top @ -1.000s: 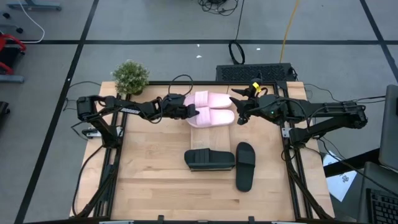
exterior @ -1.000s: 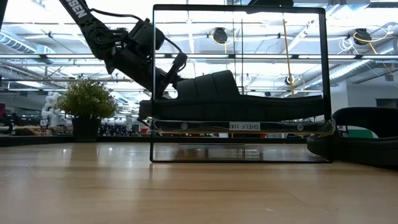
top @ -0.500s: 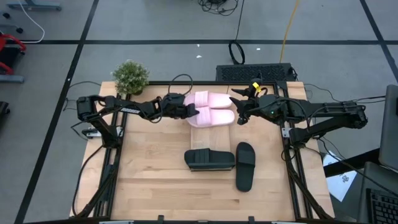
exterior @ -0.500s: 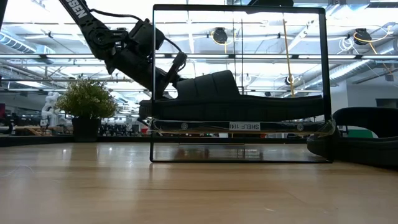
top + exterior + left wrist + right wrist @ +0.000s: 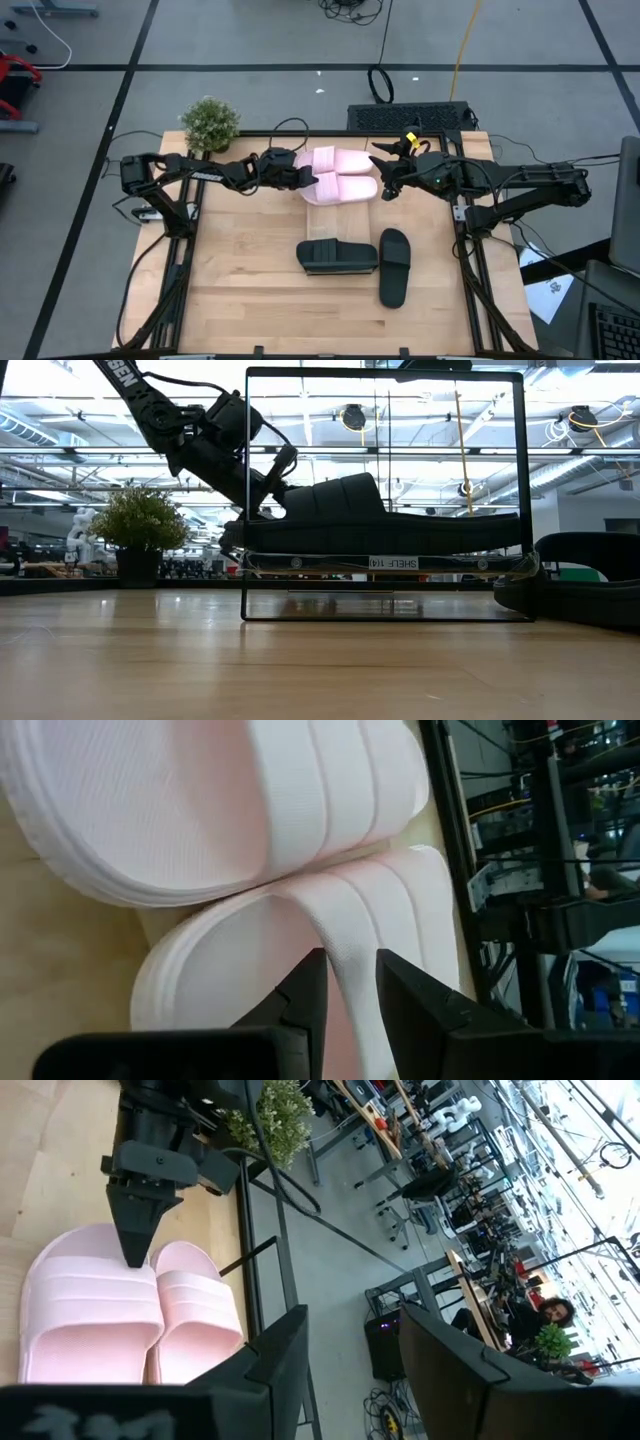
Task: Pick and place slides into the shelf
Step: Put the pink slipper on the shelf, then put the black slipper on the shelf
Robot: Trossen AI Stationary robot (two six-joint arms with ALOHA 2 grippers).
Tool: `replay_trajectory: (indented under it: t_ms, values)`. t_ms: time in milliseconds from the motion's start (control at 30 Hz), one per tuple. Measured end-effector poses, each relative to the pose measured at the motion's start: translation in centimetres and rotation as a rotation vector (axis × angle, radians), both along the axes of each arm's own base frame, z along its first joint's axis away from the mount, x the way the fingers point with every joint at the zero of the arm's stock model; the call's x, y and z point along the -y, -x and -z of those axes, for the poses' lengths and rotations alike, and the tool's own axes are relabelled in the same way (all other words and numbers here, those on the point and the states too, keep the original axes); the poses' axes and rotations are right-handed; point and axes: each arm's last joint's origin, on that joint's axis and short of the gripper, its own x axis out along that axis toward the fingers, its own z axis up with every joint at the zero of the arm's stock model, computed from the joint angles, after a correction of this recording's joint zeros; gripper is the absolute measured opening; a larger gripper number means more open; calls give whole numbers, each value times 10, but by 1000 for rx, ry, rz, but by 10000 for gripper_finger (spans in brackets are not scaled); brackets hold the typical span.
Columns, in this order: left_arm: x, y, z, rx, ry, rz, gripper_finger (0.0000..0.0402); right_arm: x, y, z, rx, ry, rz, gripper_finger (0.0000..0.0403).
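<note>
Bright even overhead light, soft shadows, low view backlit by ceiling lamps, shapes silhouetted

A robotics lab or workshop: a wooden table [image 5: 250,280] stands on a grey floor marked with dark tape lines [image 5: 300,67], cables [image 5: 380,80] trail across it, and beyond are rows of ceiling lights [image 5: 90,405], workbenches [image 5: 440,1190] and another small white robot [image 5: 78,532].

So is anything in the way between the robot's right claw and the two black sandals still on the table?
Nothing visible. The right gripper hangs open by the pink slides on the shelf; bare wooden table separates it from the black slides.
</note>
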Motion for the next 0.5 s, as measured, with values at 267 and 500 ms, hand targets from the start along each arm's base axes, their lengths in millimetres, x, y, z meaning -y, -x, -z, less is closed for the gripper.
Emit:
replay_trajectory:
  t_ms: [267, 500]
  values:
    - [0, 16, -12, -74, -14, -6, 83, 0, 0, 0, 0, 0, 0, 148]
    - [3, 28, -31, -79, -59, -35, 83, 0, 0, 0, -2, 3, 0, 148]
